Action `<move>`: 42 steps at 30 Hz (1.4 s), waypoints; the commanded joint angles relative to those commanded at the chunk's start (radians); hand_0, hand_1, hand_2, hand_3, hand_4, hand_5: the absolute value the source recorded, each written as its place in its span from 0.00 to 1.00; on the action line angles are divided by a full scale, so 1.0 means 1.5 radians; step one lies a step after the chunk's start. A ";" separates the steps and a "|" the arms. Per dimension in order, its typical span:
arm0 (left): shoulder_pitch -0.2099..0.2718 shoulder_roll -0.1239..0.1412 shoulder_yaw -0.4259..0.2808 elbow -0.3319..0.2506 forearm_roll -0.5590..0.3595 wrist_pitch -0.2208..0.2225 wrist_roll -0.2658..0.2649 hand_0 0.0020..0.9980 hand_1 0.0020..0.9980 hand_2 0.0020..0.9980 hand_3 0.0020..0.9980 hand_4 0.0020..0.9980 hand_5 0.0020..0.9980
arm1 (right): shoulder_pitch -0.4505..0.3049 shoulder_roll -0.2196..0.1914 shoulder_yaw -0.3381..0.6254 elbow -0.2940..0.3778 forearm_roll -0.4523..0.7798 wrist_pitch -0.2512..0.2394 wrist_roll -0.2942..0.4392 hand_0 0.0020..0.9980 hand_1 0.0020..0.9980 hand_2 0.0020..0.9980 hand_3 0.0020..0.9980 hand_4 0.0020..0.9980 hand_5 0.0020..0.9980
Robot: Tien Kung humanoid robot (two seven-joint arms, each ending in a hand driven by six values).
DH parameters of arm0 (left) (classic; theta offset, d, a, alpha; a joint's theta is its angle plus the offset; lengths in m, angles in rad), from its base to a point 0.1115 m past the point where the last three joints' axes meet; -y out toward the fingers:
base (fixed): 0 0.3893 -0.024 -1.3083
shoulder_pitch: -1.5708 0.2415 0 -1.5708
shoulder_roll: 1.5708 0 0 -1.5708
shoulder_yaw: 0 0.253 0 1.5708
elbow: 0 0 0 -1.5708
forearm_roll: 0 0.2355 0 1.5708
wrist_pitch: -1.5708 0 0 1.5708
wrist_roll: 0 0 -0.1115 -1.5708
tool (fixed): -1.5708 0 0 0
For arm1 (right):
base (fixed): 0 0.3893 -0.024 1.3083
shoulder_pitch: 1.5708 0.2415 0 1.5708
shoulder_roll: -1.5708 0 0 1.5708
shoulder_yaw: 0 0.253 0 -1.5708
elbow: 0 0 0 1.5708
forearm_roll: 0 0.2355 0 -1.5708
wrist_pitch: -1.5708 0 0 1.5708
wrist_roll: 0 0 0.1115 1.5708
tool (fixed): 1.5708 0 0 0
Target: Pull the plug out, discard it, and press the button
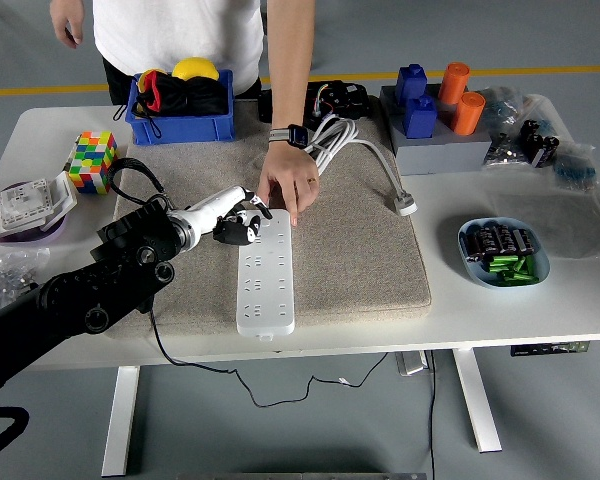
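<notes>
Black robot arm with a white hand; a person in a white T-shirt.
The left arm [75,300] is bulky matte black with round joint housings and a looped black cable just behind the wrist; its left hand [230,214] has a white forearm shell and dark fingertips. The person [180,30] wears a dark watch [288,134] with a grey band.
</notes>
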 joint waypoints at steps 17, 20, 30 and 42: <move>-0.020 -0.007 0.044 0.031 0.018 -0.002 0.014 0.00 0.03 0.12 0.64 0.22 0.00 | -0.001 -0.001 0.003 0.000 -0.001 0.001 -0.001 0.74 0.66 0.64 0.61 0.66 0.48; -0.020 -0.007 0.049 0.033 0.018 -0.003 0.012 0.00 0.03 0.12 0.64 0.22 0.00 | -0.002 -0.001 0.004 0.000 -0.002 0.001 -0.002 0.74 0.66 0.64 0.61 0.66 0.48; -0.016 -0.002 0.016 0.003 0.028 0.005 0.004 0.00 0.03 0.12 0.63 0.21 0.00 | -0.002 0.000 0.005 0.000 -0.001 0.000 -0.001 0.74 0.66 0.65 0.61 0.66 0.48; 0.058 0.026 -0.127 -0.077 0.118 0.052 -0.070 0.16 0.18 0.27 0.68 0.44 0.00 | -0.004 0.004 0.009 0.000 -0.004 0.002 -0.001 0.74 0.66 0.65 0.61 0.66 0.48</move>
